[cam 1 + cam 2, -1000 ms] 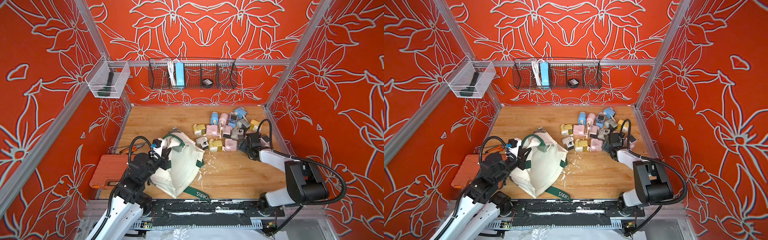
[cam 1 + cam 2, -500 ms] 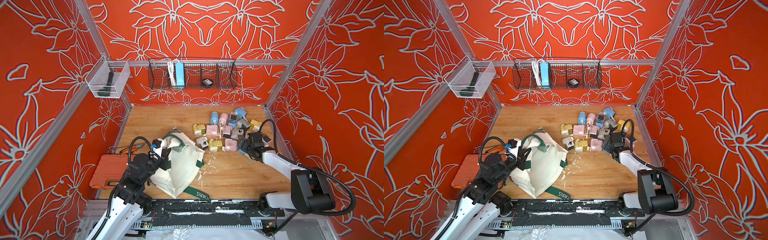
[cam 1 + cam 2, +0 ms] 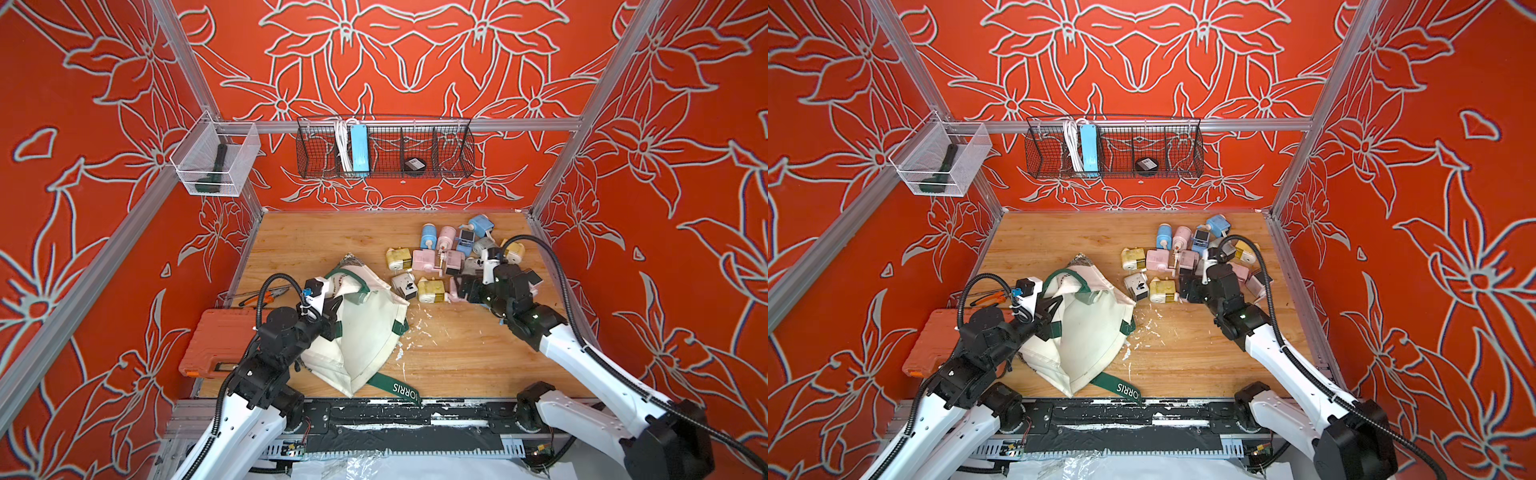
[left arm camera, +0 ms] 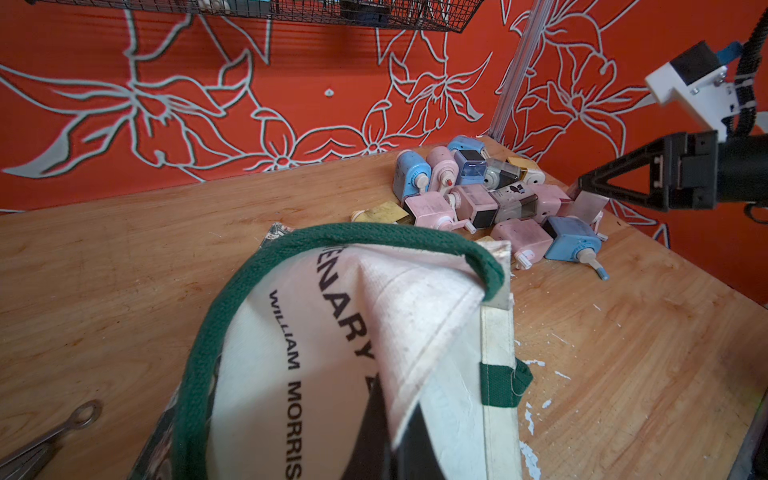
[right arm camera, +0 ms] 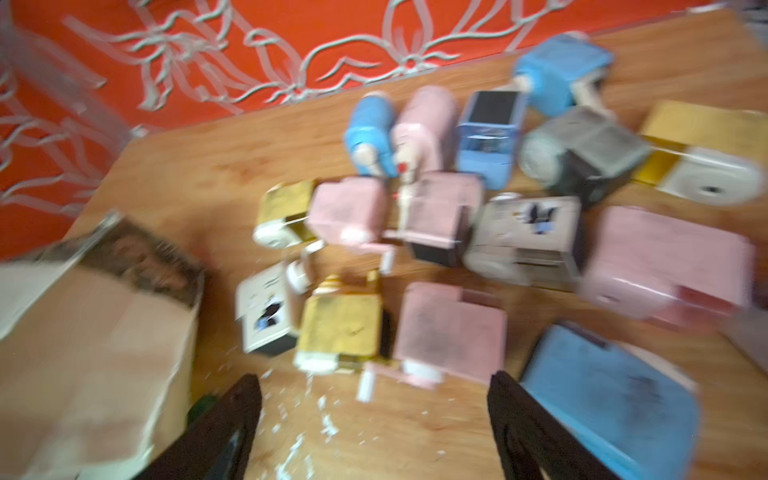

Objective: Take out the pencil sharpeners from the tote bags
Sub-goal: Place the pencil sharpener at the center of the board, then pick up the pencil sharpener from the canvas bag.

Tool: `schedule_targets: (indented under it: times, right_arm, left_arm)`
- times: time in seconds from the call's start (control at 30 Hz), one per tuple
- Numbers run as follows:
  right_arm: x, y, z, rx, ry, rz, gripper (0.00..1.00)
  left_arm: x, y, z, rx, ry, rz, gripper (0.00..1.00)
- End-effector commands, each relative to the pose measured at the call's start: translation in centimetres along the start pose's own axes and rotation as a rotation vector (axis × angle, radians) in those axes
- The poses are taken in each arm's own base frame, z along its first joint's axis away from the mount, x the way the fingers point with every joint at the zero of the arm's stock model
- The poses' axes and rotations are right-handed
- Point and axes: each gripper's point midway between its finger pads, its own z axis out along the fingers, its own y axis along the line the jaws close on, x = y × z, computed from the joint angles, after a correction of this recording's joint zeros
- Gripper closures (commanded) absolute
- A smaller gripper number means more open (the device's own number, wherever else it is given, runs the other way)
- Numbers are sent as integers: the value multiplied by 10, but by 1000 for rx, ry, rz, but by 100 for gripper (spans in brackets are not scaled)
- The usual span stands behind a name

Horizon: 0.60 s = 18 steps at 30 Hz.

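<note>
The pencil sharpeners [image 3: 444, 257] [image 3: 1179, 262] lie in a pastel heap of pink, blue, yellow and grey at the back right of the wooden table; they also show in the wrist views [image 4: 490, 199] [image 5: 449, 232]. The cream tote bag [image 3: 365, 328] [image 3: 1088, 328] with dark green handles slumps left of the heap. My left gripper [image 3: 332, 320] [image 4: 395, 415] is shut on a fold of the tote bag's canvas rim [image 4: 415, 332]. My right gripper [image 3: 465, 289] [image 5: 374, 380] hovers open at the heap's near edge, with nothing between its fingers. The bag's inside is hidden.
An orange plastic case [image 3: 220, 340] and pliers [image 3: 262, 295] lie left of the bag. White shavings [image 3: 415, 328] litter the wood between bag and heap. On the back wall hangs a wire basket with a blue power strip [image 3: 359, 149], and on the left wall a clear bin [image 3: 212, 166].
My right gripper has slid left along the near edge of the heap, and its wrist view is blurred by the motion. The left gripper keeps its hold on the bag.
</note>
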Motion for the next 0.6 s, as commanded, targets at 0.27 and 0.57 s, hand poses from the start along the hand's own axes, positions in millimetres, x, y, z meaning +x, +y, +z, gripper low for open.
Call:
schedule_targets:
  times: [0.27, 0.57]
  right_arm:
    - [86, 158, -10, -519, 106, -428, 18]
    - [142, 212, 5, -596, 200, -614, 23]
  left_arm:
    - [0, 0, 0, 0, -11, -9, 100]
    - [-1, 2, -1, -14, -16, -10, 100]
